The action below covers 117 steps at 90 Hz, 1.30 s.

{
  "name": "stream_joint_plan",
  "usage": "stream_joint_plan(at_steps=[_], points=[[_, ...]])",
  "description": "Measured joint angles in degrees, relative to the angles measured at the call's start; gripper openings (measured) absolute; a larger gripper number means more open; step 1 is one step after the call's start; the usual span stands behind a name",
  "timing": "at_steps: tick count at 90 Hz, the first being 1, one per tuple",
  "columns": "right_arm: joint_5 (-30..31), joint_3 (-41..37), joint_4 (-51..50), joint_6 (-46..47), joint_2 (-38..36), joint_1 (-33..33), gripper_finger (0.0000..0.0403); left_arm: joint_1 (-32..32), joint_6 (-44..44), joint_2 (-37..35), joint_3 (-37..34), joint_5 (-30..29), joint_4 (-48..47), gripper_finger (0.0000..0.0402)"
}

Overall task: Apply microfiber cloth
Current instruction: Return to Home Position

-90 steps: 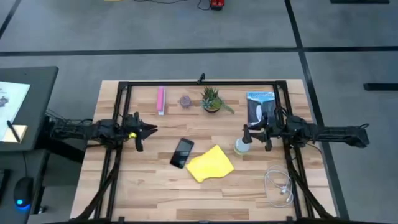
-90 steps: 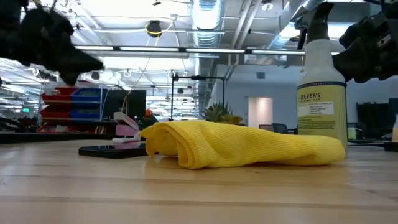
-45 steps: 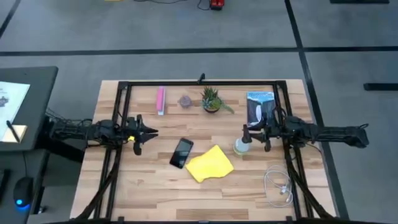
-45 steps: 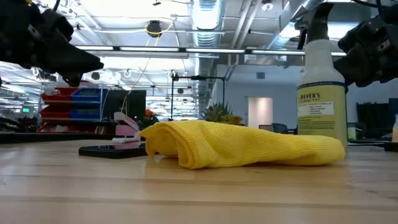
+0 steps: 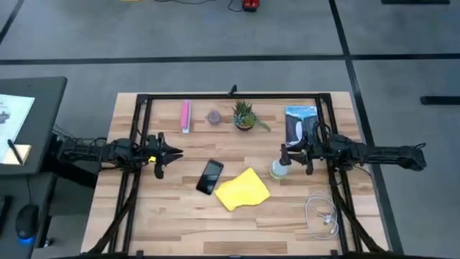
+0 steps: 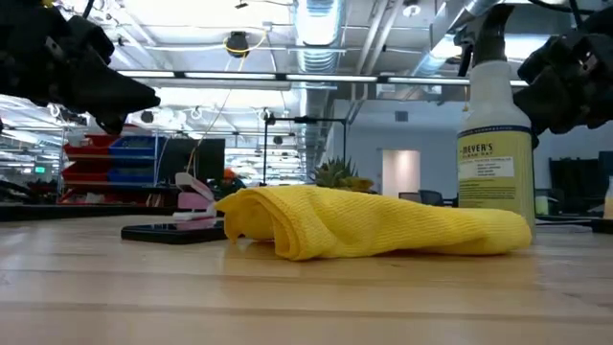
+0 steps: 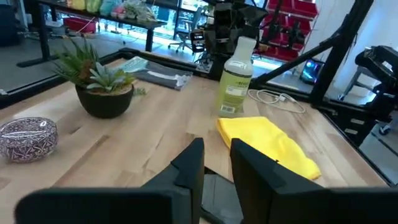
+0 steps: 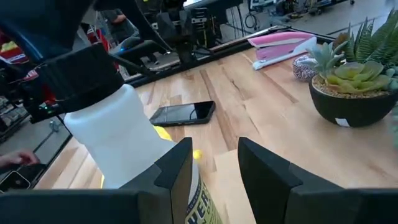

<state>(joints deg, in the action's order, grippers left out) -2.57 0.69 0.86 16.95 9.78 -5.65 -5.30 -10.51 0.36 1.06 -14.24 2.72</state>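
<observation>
Took the phone [image 5: 210,176] as the mark: black, flat on the wooden table [image 5: 180,223], near its middle.

Found a loose white cable [image 5: 321,214] nearest the front edge, well apart from the phone on the right arm's side.

Found the microfiber cloth [image 5: 243,189] next, bright yellow and bunched into a soft heap. Lay on the table just beside the phone, on the right arm's side and slightly nearer the front. Could not tell from above whether touching the phone's edge. Saw both grippers well clear of it.

Saw the spray bottle [image 5: 278,170] upright past the cloth, farther from the phone on the same side and about level with it.

Saw the right gripper [image 8: 214,149] just beyond the bottle, raised off the table. Showed fingers parted with a plain gap and gripping nothing, with the bottle off to one side of them, not between.

Saw the left gripper [image 7: 216,152] on the other side of the phone, near it and a little farther back, also raised. Showed fingers parted by a narrow gap, empty, pointing toward phone and cloth.

Farther back, made out a row near the far edge:
- a pink bar [image 5: 186,115] beyond the phone toward the left arm's side
- a small glittering round thing [image 5: 213,116] almost straight behind the phone
- a potted succulent [image 5: 244,116] behind the phone toward the right arm's side
- a blue packet [image 5: 300,122] farthest from the phone on that side
</observation>
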Motion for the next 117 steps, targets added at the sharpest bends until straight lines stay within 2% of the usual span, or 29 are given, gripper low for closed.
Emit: stream_joint_plan(at_steps=[117], points=[[-0.4, -0.1, 1.0, 0.0, 0.0, 0.0, 0.0118, 0.0, 0.0, 0.0, 0.0, -0.1, -0.2, 0.0056]])
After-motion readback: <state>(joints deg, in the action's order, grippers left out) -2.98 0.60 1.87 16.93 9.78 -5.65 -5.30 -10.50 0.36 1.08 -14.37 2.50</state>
